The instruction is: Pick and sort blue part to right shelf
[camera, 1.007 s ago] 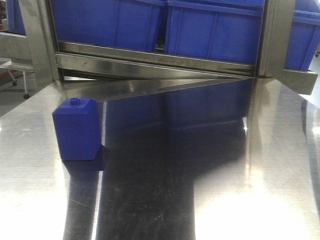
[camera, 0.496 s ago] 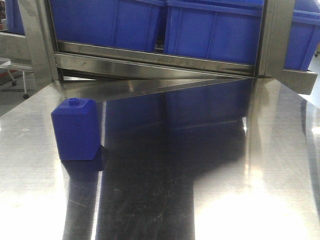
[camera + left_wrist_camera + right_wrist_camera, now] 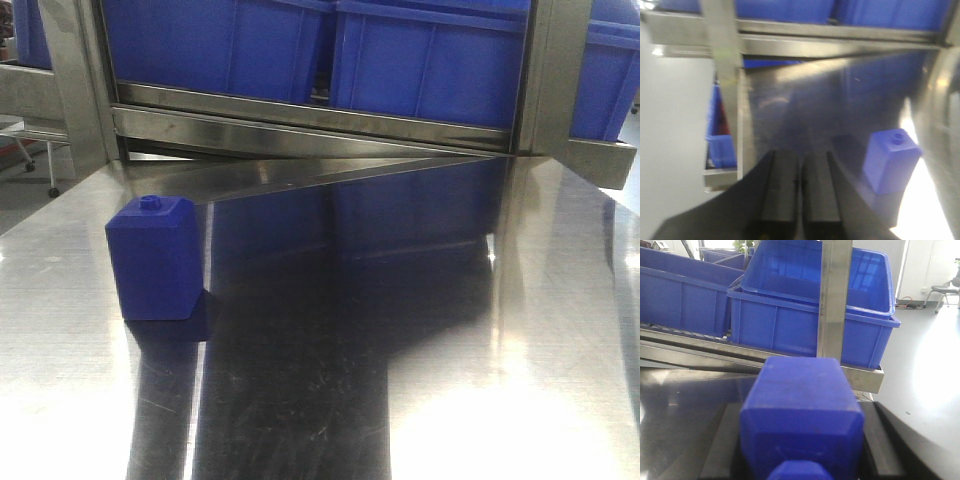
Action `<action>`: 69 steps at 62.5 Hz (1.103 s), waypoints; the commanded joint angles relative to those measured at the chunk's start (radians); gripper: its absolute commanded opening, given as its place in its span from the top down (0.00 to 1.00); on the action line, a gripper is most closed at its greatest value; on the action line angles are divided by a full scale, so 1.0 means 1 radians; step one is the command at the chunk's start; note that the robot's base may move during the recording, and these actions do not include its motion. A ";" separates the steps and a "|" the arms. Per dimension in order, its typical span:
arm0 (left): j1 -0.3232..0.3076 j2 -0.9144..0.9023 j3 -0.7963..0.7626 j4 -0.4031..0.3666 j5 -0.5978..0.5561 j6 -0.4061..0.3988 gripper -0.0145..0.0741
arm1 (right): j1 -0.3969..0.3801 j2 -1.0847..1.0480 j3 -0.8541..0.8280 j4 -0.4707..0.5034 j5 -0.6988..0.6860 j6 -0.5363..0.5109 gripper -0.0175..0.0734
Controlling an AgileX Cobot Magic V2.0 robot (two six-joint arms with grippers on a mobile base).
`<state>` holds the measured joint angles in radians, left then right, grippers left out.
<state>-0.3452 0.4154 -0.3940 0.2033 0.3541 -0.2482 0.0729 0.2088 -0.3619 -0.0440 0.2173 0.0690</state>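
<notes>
The blue part (image 3: 802, 415), a deep-blue bottle-shaped block, fills the lower middle of the right wrist view with its small cap towards the camera. My right gripper (image 3: 802, 442) is shut on it, a dark finger (image 3: 722, 445) on each side, and holds it in front of the shelf. My left gripper (image 3: 800, 160) is shut and empty, low over the steel table. Neither gripper shows in the front view.
A squatter blue block with a tiny round knob (image 3: 157, 258) stands on the steel table (image 3: 420, 380) at the left; it also shows in the left wrist view (image 3: 891, 161). Blue bins (image 3: 430, 60) sit on the steel shelf (image 3: 300, 125) behind. A steel upright (image 3: 832, 300) stands before a bin (image 3: 790, 315).
</notes>
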 commanded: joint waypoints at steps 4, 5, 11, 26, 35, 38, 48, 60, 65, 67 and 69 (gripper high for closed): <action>-0.075 0.142 -0.110 0.065 -0.077 -0.119 0.37 | -0.008 0.008 -0.025 -0.014 -0.103 -0.006 0.34; -0.083 0.166 -0.123 0.072 -0.077 -0.136 0.32 | -0.008 0.008 -0.025 -0.014 -0.103 -0.006 0.34; -0.109 0.290 -0.192 0.117 -0.072 -0.239 0.15 | -0.008 0.008 -0.025 -0.014 -0.103 -0.006 0.34; -0.173 0.560 -0.412 0.168 0.138 -0.467 0.08 | -0.008 0.008 -0.025 -0.014 -0.103 -0.006 0.34; -0.228 0.721 -0.586 0.179 0.330 -0.522 0.09 | -0.008 0.008 -0.025 -0.014 -0.103 -0.006 0.34; -0.239 0.778 -0.645 0.160 0.385 -0.522 0.09 | -0.008 0.008 -0.025 -0.014 -0.103 -0.006 0.34; -0.244 0.930 -0.824 0.050 0.548 -0.522 0.09 | -0.008 0.008 -0.025 -0.014 -0.103 -0.006 0.34; -0.244 1.088 -0.976 -0.010 0.719 -0.522 0.09 | -0.008 0.008 -0.025 -0.014 -0.103 -0.006 0.34; -0.244 1.139 -1.031 -0.028 0.792 -0.522 0.09 | -0.008 0.008 -0.025 -0.014 -0.103 -0.006 0.34; -0.244 1.156 -1.048 -0.035 0.814 -0.522 0.09 | -0.008 0.008 -0.025 -0.014 -0.103 -0.006 0.34; -0.246 1.177 -1.064 -0.042 0.835 -0.520 0.09 | -0.008 0.008 -0.025 -0.014 -0.103 -0.006 0.34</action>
<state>-0.5831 1.5836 -1.3851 0.1724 1.1381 -0.7616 0.0729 0.2088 -0.3619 -0.0440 0.2156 0.0690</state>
